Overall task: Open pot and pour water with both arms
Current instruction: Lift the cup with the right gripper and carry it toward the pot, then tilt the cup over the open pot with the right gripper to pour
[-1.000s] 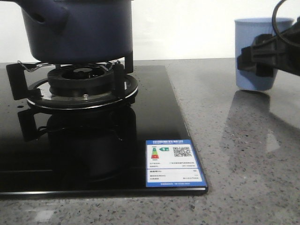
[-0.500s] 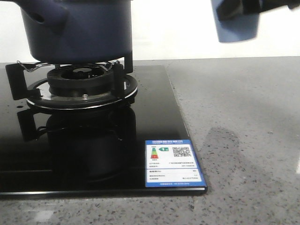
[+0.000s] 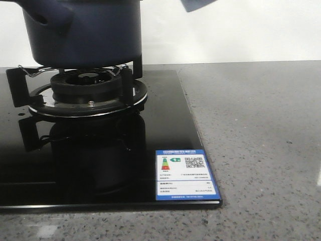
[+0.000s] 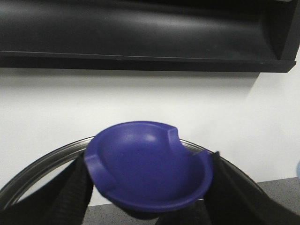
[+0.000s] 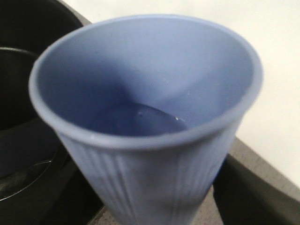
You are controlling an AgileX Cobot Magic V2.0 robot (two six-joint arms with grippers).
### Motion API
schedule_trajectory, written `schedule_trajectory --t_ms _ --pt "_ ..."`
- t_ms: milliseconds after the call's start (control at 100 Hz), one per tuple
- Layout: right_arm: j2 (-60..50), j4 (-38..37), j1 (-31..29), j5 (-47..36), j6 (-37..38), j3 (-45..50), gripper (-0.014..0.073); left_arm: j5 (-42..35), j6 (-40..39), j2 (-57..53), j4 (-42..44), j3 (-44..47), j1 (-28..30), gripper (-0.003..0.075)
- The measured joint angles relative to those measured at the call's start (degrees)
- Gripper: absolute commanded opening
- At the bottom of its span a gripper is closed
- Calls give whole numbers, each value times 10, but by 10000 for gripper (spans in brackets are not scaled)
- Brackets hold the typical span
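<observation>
Navy-blue and matte, the pot (image 3: 85, 32) is seated on the burner grate (image 3: 75, 83) of the black glass hob (image 3: 165, 130), its stubby tubular handle (image 3: 47, 17) projecting to the left of the pot's body. Forward and to the right of the pot, an energy label (image 3: 186, 174) is stuck at the hob's near corner, and speckled grey countertop (image 3: 261, 140) is spread further right. High to the right of the pot, only a blurred light blue corner of the ribbed cup (image 3: 198, 4) is caught at the frame's top edge. In the right wrist view the cup (image 5: 145, 122) is seen gripped, water lying in its bottom. In the left wrist view a dark blue knob (image 4: 147, 168) is clamped between the left gripper's (image 4: 145, 187) black fingers (image 4: 70, 187), with a glass lid's metal rim (image 4: 42, 164) curving behind it.
</observation>
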Motion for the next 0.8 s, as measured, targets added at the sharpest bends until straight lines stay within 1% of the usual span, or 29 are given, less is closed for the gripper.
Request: schedule_trajectory --t_ms 190,330,530,800 --pt "48 -77 35 52 0 -73 293 0 0 0 0 0 0 370" --pt "79 -140 58 79 0 -107 293 0 0 0 0 0 0 370" --pt "100 -256 85 82 -1 -114 293 0 0 0 0 0 0 370" --pt "117 -355 87 63 -1 -114 292 0 0 0 0 0 0 370"
